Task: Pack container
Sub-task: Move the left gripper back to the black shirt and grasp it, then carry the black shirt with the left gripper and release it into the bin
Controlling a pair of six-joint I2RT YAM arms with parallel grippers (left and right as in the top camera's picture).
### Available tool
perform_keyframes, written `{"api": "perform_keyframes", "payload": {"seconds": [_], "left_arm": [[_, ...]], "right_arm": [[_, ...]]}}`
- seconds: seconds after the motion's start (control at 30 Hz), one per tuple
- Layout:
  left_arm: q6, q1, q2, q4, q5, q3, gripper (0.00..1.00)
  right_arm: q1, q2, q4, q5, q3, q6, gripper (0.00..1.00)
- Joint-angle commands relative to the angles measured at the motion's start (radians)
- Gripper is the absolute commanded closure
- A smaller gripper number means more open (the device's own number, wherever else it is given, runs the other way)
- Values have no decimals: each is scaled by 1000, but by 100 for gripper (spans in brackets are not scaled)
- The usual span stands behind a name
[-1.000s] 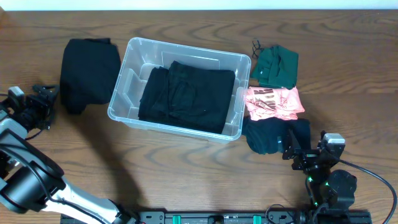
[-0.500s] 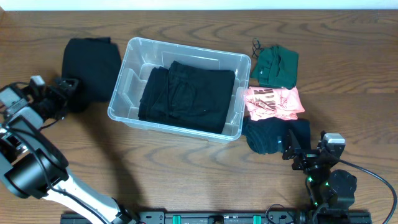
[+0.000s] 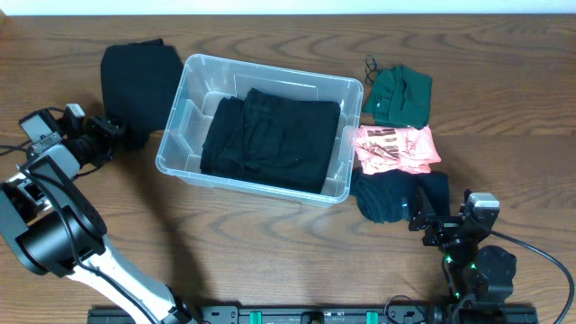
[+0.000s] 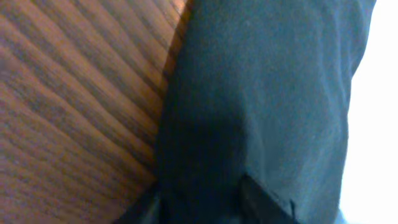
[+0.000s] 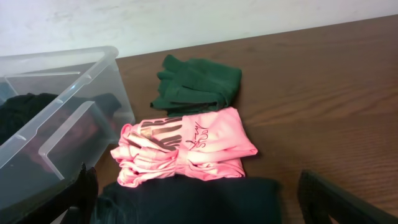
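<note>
On the wood-grain table point(image 3: 270, 243) by a white wall point(image 5: 249, 15) stands the container point(image 3: 261, 186).

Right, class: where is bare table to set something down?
Free: the wood in front of the container, and right of the green garment and pink garment. Crowded: those two and the dark garment, packed beside the container's right side.

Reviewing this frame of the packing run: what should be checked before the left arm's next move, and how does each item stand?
1. Left gripper at the black garment, at its lower edge: ok.
2. Jaws closed firmly on that cloth: cannot tell.
3. Container open, no lid: ok.
4. Room above the black pile inside: cannot tell.
5. Right gripper open, away from the left arm's side: ok.
</note>
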Motion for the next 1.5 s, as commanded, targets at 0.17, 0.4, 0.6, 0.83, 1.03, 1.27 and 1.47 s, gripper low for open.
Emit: {"api": "perform_keyframes", "payload": {"seconds": [0.17,0.4,0.6,0.83,1.03,1.27,1.47], "left_arm": [[17,23,0,5,202,0,94],[-6,90,-171,-19,378,0,94],[-5,136,-418,-101,374,0,94],[31,139,-570,-282,321,0,94],[73,139,-582,-398,334,0,94],[71,138,-690,-375,350,27,94],[-102,81,-833,-151,439,36,94]], "right_arm": [[14,-5,-2,3,-2,8,1],[14,-5,-2,3,-2,8,1],[14,-5,-2,3,-2,8,1],[14,-5,-2,3,-2,8,1],[14,-5,-2,3,-2,8,1],[14,-5,-2,3,-2,8,1],[14,-5,-2,3,-2,8,1]]}}
